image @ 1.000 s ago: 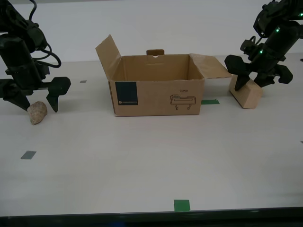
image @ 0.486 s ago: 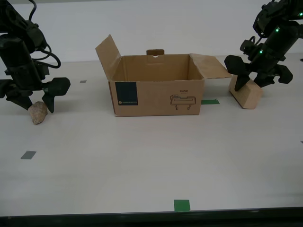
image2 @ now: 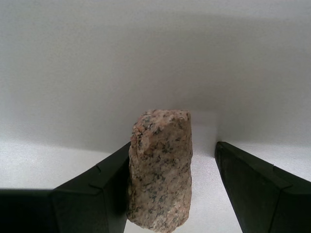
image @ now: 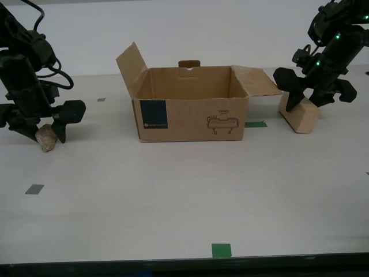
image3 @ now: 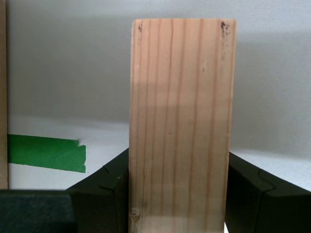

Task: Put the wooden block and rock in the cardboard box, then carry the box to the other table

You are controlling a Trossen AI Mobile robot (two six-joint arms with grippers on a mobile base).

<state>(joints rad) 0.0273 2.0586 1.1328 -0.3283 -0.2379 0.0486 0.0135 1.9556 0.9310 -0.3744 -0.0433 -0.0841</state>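
My first gripper (image: 314,97) is down at the exterior view's right, its jaws closed against both sides of the wooden block (image: 300,114). In the first wrist view the wooden block (image3: 181,126) fills the gap between my fingers (image3: 104,194), grain running lengthwise, with no space on either side. The block sits on the bench (image: 173,190) just beside the box's side flap, tilted, one end resting on the surface. A strip of green tape (image: 255,124) lies between it and the box wall.

My second gripper (image: 41,124) is at the exterior view's left, lowered around the rock (image: 46,137), which rests on the bench. In the second wrist view the rock (image2: 160,167) stands between my jaws: one finger (image2: 92,194) touches it, while the other is apart from it, with pale bench showing in the gap. So these jaws are partly wide, not closed on the stone.

The cardboard box (image: 193,107) stands upright in the middle of the bench between my two arms, flaps open, its dark label (image: 153,114) and the line drawing on the wall facing the camera. Its inside looks bare as far as I can see. Another green tape mark (image: 221,250) lies near the bench's front edge, and a grey one (image: 34,188) is toward the exterior view's left.
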